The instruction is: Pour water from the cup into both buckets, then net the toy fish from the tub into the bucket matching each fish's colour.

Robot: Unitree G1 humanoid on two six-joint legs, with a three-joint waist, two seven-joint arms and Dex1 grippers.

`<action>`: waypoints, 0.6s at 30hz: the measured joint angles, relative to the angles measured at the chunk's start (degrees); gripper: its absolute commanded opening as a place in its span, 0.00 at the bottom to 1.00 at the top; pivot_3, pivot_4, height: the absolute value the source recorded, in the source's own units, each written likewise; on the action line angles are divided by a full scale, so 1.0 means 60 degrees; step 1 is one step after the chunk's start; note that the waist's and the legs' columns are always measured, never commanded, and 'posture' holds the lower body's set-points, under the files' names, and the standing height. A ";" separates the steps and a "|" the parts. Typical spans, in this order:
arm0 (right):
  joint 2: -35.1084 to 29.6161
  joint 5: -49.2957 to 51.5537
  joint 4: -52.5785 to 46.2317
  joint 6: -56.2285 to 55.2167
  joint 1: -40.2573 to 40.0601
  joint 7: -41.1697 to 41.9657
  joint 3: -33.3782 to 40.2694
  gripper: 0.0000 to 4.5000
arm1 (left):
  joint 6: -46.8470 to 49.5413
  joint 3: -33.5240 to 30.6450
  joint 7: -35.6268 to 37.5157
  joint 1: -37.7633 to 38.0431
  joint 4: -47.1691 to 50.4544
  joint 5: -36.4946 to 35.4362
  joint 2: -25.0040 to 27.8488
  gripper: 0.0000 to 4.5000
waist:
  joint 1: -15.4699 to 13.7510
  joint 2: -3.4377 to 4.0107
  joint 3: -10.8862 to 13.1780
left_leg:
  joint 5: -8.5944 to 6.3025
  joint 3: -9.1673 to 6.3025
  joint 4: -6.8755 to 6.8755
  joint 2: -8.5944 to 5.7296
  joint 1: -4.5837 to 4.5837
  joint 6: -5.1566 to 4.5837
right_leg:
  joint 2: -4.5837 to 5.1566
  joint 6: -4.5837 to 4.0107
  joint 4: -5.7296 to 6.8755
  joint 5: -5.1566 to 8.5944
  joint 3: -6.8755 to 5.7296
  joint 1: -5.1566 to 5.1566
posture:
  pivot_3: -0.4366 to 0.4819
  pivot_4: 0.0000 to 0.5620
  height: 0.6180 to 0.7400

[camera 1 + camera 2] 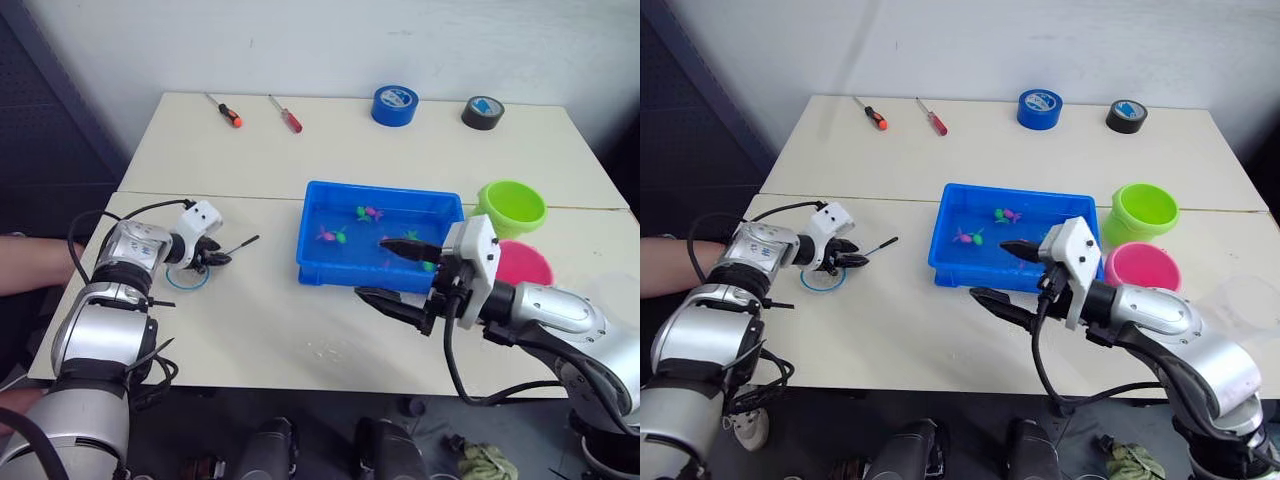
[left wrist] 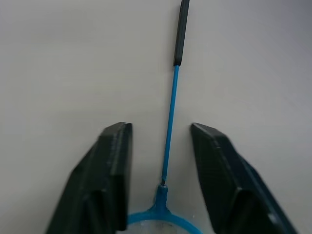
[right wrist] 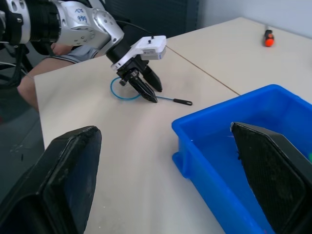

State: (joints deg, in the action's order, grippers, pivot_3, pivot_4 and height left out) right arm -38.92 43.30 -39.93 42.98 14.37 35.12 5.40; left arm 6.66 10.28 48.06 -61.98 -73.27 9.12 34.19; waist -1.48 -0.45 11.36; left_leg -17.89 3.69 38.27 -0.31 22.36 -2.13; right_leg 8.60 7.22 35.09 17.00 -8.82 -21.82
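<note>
The net lies flat on the near-left table, its blue hoop (image 1: 187, 278) nearest my left arm and its thin stick (image 2: 169, 141) pointing toward the tub. My left gripper (image 1: 213, 258) is low over it and open, one finger on each side of the stick just past the hoop, neither touching it. The blue tub (image 1: 345, 277) holds water and several small pink and green toy fish (image 1: 330, 236). My right gripper (image 1: 372, 267) hangs wide open at the tub's front rim, holding nothing. Right of the tub stand the green bucket (image 1: 511, 207) and pink bucket (image 1: 525, 265). The clear cup (image 1: 1250, 298) shows faintly at the table's right edge.
Two screwdrivers (image 1: 225, 110) (image 1: 286, 114), a blue tape roll (image 1: 394, 105) and a black tape roll (image 1: 482, 112) lie along the far table. A seam runs between the two tables behind the tub. A person's arm (image 1: 25, 265) rests at the left edge.
</note>
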 measured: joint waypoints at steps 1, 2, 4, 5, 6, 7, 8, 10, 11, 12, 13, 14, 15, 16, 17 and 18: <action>-0.0048 0.0006 -0.0073 0.0000 -0.0067 -0.0038 0.0016 1.00 | -0.0023 -0.0060 -0.0017 0.0000 -0.0043 -0.0001 -0.0008 0.14 | 0.0006 0.0000 0.0000 | 0.0000 -0.0003 0.0000 0.0001 -0.0002 0.0000 | -0.0001 0.0000 0.0001 0.0000 0.0001 0.0000 | 0.48 0.27 1.00; -0.0075 0.0011 -0.0080 0.0000 -0.0139 -0.0068 0.0021 1.00 | -0.0039 -0.0117 -0.0006 0.0000 -0.0082 -0.0003 -0.0008 0.03 | 0.0011 0.0000 0.0000 | 0.0000 -0.0004 0.0000 0.0002 -0.0004 0.0000 | -0.0001 0.0000 0.0002 0.0000 0.0001 0.0000 | 0.48 0.27 1.00; -0.0131 0.0035 -0.0080 0.0022 -0.0257 -0.0079 0.0034 1.00 | -0.0020 -0.0235 0.0042 0.0001 -0.0125 -0.0026 0.0003 0.01 | 0.0013 0.0000 0.0000 | 0.0000 -0.0003 -0.0001 0.0001 -0.0003 0.0000 | -0.0001 0.0000 0.0001 0.0000 0.0003 0.0000 | 0.48 0.27 1.00; -0.0203 0.0146 -0.0080 0.0088 -0.0293 -0.0057 0.0056 1.00 | 0.0003 -0.0340 0.0207 0.0015 -0.0124 -0.0080 0.0051 0.01 | 0.0017 0.0000 0.0000 | 0.0000 -0.0004 0.0000 0.0001 -0.0002 -0.0001 | -0.0001 0.0000 -0.0001 0.0000 0.0004 -0.0002 | 0.48 0.27 1.00; -0.0268 0.0223 -0.0081 0.0146 -0.0313 -0.0011 0.0102 1.00 | 0.0010 -0.0425 0.0407 0.0045 -0.0120 -0.0143 0.0113 0.01 | 0.0019 -0.0001 0.0001 | -0.0001 -0.0003 0.0000 0.0001 0.0000 -0.0001 | -0.0001 0.0000 -0.0002 0.0000 0.0004 -0.0003 | 0.48 0.27 1.00; -0.0431 0.0334 -0.0080 0.0185 -0.0346 0.0090 0.0227 1.00 | 0.0019 -0.0511 0.0709 0.0102 -0.0112 -0.0205 0.0237 0.01 | 0.0020 -0.0002 0.0001 | -0.0001 -0.0002 0.0000 0.0000 0.0001 -0.0002 | -0.0001 0.0000 -0.0002 0.0000 0.0004 -0.0005 | 0.48 0.27 1.00; -0.0677 0.0489 -0.0079 0.0219 -0.0347 0.0308 0.0326 1.00 | -0.0006 -0.0622 0.1329 0.0209 0.0119 -0.0386 0.0461 0.01 | 0.0031 -0.0013 0.0008 | -0.0001 -0.0003 0.0000 0.0003 0.0008 -0.0002 | -0.0002 0.0000 0.0001 0.0000 0.0011 -0.0021 | 0.48 0.27 1.00; -0.0976 0.0634 -0.0077 0.0276 -0.0359 0.0588 0.0426 1.00 | -0.0068 -0.0770 0.2237 0.0329 0.0670 -0.0598 0.0764 0.01 | 0.0043 -0.0027 0.0016 | -0.0001 -0.0002 0.0000 0.0008 0.0011 -0.0001 | -0.0006 -0.0001 0.0005 0.0000 0.0013 -0.0028 | 0.48 0.27 1.00; -0.1033 0.0658 -0.0075 0.0308 -0.0360 0.0656 0.0455 1.00 | -0.0068 -0.0791 0.2494 0.0334 0.0867 -0.0675 0.0837 0.01 | 0.0040 -0.0030 0.0017 | -0.0001 -0.0001 0.0000 0.0009 0.0012 -0.0001 | -0.0006 -0.0001 0.0007 0.0000 0.0013 -0.0029 | 0.48 0.27 1.00; -0.1091 0.0680 -0.0071 0.0318 -0.0350 0.0747 0.0470 1.00 | -0.0037 -0.0798 0.2879 0.0418 0.1310 -0.0786 0.0950 0.01 | 0.0039 -0.0030 0.0017 | -0.0001 0.0000 0.0000 0.0009 0.0013 0.0000 | -0.0005 -0.0001 0.0006 0.0000 0.0012 -0.0029 | 0.48 0.27 1.00; -0.1167 0.0717 -0.0059 0.0325 -0.0347 0.0850 0.0490 1.00 | 0.0004 -0.0803 0.3275 0.0496 0.1841 -0.0922 0.1058 0.01 | 0.0040 -0.0030 0.0018 | -0.0001 -0.0001 0.0001 0.0009 0.0012 0.0000 | -0.0005 -0.0001 0.0006 0.0000 0.0017 -0.0030 | 0.48 0.27 1.00; -0.1383 0.0784 -0.0038 0.0327 -0.0291 0.1094 0.0525 1.00 | 0.0376 -0.0818 0.4244 0.1134 0.3798 -0.1418 0.1416 0.01 | 0.0053 -0.0027 0.0019 | -0.0002 -0.0014 -0.0004 0.0009 0.0010 -0.0003 | -0.0002 -0.0001 0.0001 0.0000 0.0043 -0.0034 | 0.48 0.27 1.00; -0.1507 0.0828 -0.0005 0.0329 -0.0259 0.1233 0.0580 1.00 | 0.0676 -0.0813 0.4754 0.1489 0.4919 -0.1739 0.1592 0.01 | 0.0055 -0.0026 0.0019 | -0.0004 -0.0015 -0.0003 0.0006 0.0008 -0.0006 | -0.0001 -0.0001 0.0001 0.0000 0.0053 -0.0032 | 0.48 0.27 1.00; -0.1682 0.0874 0.0047 0.0329 -0.0177 0.1415 0.0685 1.00 | 0.1088 -0.0781 0.5435 0.1926 0.6434 -0.2192 0.1738 0.01 | 0.0042 -0.0027 0.0019 | -0.0006 -0.0019 0.0008 0.0005 0.0005 -0.0008 | -0.0001 0.0001 -0.0001 -0.0001 0.0063 -0.0025 | 0.48 0.27 1.00; -0.1727 0.0896 0.0085 0.0330 -0.0101 0.1523 0.0714 1.00 | 0.1321 -0.0754 0.5784 0.2180 0.7278 -0.2435 0.1798 0.01 | 0.0025 -0.0026 0.0019 | -0.0006 -0.0023 0.0020 0.0006 0.0006 -0.0008 | -0.0003 0.0001 -0.0003 -0.0001 0.0061 -0.0019 | 0.48 0.27 1.00; -0.1791 0.0933 0.0175 0.0326 0.0000 0.1692 0.0709 1.00 | 0.1694 -0.0668 0.6116 0.2573 0.8452 -0.2761 0.1926 0.01 | 0.0028 -0.0026 0.0020 | -0.0006 -0.0020 0.0031 0.0007 0.0007 -0.0009 | -0.0004 0.0000 -0.0002 -0.0001 0.0065 -0.0017 | 0.48 0.27 1.00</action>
State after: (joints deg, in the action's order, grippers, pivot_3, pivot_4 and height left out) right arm -49.67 48.90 -38.88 44.93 14.37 45.27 9.66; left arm 16.82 6.27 84.75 -46.54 -22.56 -7.44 45.74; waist -1.31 -0.60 11.48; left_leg -17.93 3.56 38.45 -0.27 22.40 -2.18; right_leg 8.58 7.22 35.08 16.99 -8.43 -21.92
